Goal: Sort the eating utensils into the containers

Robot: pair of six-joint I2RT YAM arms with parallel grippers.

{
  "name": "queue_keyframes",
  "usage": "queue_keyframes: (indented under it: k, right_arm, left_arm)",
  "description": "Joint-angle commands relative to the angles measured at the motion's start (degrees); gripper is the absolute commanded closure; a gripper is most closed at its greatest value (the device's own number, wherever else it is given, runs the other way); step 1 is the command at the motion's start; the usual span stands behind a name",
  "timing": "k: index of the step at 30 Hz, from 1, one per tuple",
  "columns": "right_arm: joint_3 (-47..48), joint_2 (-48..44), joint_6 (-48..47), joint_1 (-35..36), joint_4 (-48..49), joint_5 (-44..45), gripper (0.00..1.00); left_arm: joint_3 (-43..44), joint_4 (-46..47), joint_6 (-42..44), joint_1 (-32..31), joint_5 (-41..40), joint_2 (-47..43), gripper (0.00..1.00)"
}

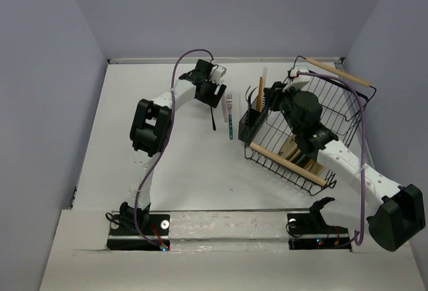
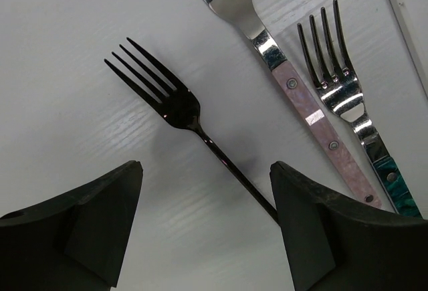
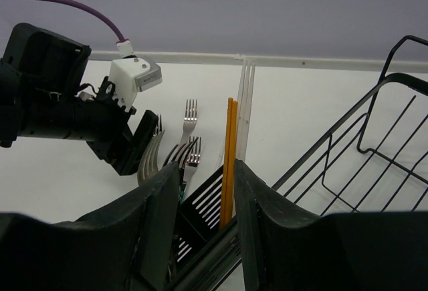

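A black fork (image 2: 175, 104) lies on the white table, and its thin handle runs back against the inner side of my left gripper's right finger (image 2: 321, 231). My left gripper (image 2: 207, 231) (image 1: 212, 93) hangs open right over that handle. Beside it lie a pink-handled fork (image 2: 301, 100) (image 1: 227, 107) and a teal-handled fork (image 2: 348, 104) (image 1: 231, 125). The small black slotted holder (image 1: 252, 122) (image 3: 207, 197) holds brown chopsticks (image 3: 231, 164), pale chopsticks (image 3: 246, 110) and fork tines (image 3: 150, 160). My right gripper (image 3: 207, 224) (image 1: 271, 98) hovers over the holder's rim, jaws apart, clamping nothing.
The big black wire rack (image 1: 321, 114) with wooden handles (image 1: 287, 162) stands right against the holder, under my right arm. The back wall edge (image 1: 227, 59) runs close behind the left gripper. White table (image 1: 187, 164) stretches to the left and near side.
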Motion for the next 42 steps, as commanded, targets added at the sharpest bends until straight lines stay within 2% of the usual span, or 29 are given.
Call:
queue_keyframes:
  k: [1, 4, 7, 8, 14, 15, 19, 20, 23, 29, 33, 42]
  right_arm:
    - [-0.6, -1.5, -1.4, -0.1, 1.1, 0.0, 0.56]
    - [-1.2, -2.2, -1.4, -0.1, 1.0, 0.2, 0.56]
    - [-1.7, -2.7, -1.5, -0.1, 1.0, 0.8, 0.56]
    - [-1.7, -3.1, -1.5, -0.1, 1.0, 0.8, 0.56]
    - [-2.0, -4.1, -1.9, -0.1, 0.6, 1.3, 0.56]
    - [-2.0, -4.4, -1.9, -0.1, 0.6, 1.3, 0.56]
    - [-2.0, -5.2, -1.9, -0.1, 0.3, 1.2, 0.56]
    - [-2.1, -5.4, -1.9, -0.1, 0.1, 1.2, 0.56]
    - [-2.4, -6.0, -1.9, -0.1, -0.1, 1.4, 0.56]
    - [-1.7, -6.8, -2.1, -0.1, -2.2, -0.1, 0.56]
    - [0.3, -6.7, -2.2, -0.1, -5.4, -4.5, 0.55]
    - [2.8, -6.1, 1.1, -0.1, -6.3, -14.4, 0.55]
  left_arm:
    - [3.5, -2.2, -0.9, -0.6, -1.7, 1.9, 0.12]
    - [4.9, -3.0, -1.2, -0.6, -2.5, 3.7, 0.13]
    - [5.7, -3.8, -1.9, -0.6, -2.1, 4.9, 0.23]
    - [5.6, -3.9, -2.3, -0.6, -1.5, 5.1, 0.32]
    - [2.9, -3.3, -2.8, -0.3, -0.7, 3.8, 0.58]
    - [2.2, -2.9, -3.3, -0.1, -0.7, 3.3, 0.65]
    - [0.2, -2.1, -4.3, 1.5, -0.3, 2.1, 0.76]
    - [-1.3, -1.2, -4.5, 2.2, -0.5, 1.2, 0.86]
    - [-4.3, 1.8, -4.7, 3.3, -1.2, -0.7, 1.00]
    - [-9.4, 4.1, -4.7, 5.5, 1.8, -5.7, 1.00]
    - [-14.5, 8.7, -3.9, 6.9, 4.4, -14.9, 1.00]
    - [-18.5, 10.7, -3.2, 7.5, 8.5, -31.6, 1.00]
